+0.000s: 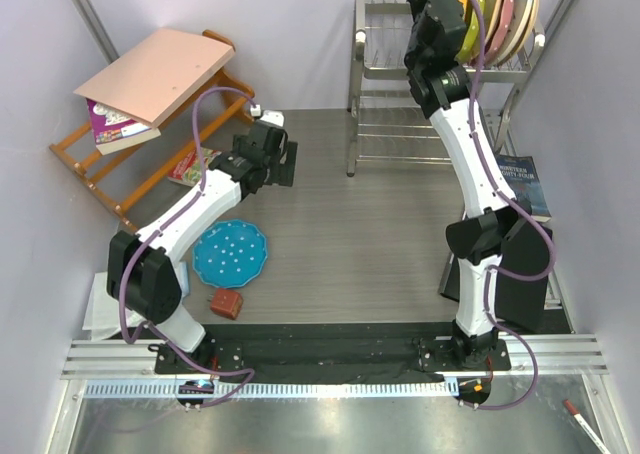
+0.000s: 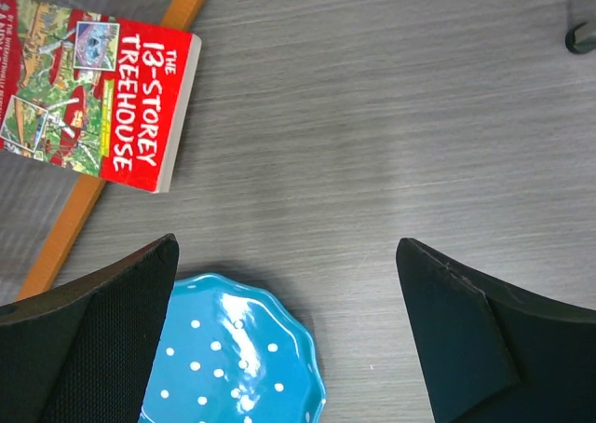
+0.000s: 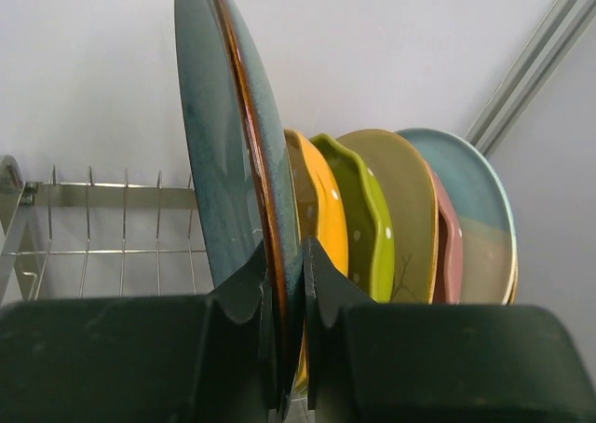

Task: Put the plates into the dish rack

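right wrist: grey-blue plate upright, clamped edge-on in right pincer.

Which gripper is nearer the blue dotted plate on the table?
Left. The left gripper hangs open just past the blue dotted plate; the right gripper is far off at the dish rack.

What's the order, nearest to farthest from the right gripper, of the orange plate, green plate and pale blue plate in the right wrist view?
1. Orange plate, just right of the dark plate the right gripper grips.
2. Green plate, next along to the right.
3. Pale blue plate, at the far right end of the row.
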You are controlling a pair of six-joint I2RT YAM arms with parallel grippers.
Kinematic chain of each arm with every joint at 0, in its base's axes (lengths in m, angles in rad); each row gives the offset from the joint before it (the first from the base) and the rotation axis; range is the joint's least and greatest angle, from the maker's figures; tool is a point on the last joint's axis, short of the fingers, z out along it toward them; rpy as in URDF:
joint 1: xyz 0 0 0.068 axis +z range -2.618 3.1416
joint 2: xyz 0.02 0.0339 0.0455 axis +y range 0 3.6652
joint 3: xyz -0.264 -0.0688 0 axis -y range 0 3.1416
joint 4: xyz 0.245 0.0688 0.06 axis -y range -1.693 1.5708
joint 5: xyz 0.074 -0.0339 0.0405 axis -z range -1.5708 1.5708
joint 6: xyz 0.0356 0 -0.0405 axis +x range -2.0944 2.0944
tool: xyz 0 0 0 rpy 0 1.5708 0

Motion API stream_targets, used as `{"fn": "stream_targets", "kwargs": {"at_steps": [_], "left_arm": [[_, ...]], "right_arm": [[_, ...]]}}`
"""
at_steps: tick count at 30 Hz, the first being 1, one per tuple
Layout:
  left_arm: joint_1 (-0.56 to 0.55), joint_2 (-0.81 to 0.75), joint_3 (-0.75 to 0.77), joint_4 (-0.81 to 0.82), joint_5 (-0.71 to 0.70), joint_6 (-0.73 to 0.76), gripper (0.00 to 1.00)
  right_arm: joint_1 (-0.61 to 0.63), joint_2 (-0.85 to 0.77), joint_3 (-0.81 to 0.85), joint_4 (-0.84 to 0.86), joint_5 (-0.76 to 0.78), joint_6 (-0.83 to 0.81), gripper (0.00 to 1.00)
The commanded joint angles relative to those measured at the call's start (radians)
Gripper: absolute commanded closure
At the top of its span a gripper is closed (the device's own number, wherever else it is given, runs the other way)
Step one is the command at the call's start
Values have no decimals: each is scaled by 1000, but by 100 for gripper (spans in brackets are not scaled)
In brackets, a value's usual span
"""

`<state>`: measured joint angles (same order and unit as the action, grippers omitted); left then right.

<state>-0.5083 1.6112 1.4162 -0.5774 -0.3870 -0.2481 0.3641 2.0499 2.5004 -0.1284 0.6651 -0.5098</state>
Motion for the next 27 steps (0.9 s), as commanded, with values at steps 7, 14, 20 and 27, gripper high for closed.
{"fn": "stream_targets", "kwargs": {"at_steps": [7, 14, 20, 27], "left_arm": [[1, 41, 36, 5, -44, -11, 1], [1, 56, 41, 4, -47, -14, 1], [1, 65, 49, -2, -49, -14, 0], [-4, 59, 38, -1, -50, -10, 1]], "right_arm": [[-28, 13, 84, 135, -10, 28, 99], [-50, 27, 57, 135, 2, 48, 99], [-53, 46, 44, 135, 24, 50, 98], [-68, 41, 41, 159, 105, 89, 99]]}}
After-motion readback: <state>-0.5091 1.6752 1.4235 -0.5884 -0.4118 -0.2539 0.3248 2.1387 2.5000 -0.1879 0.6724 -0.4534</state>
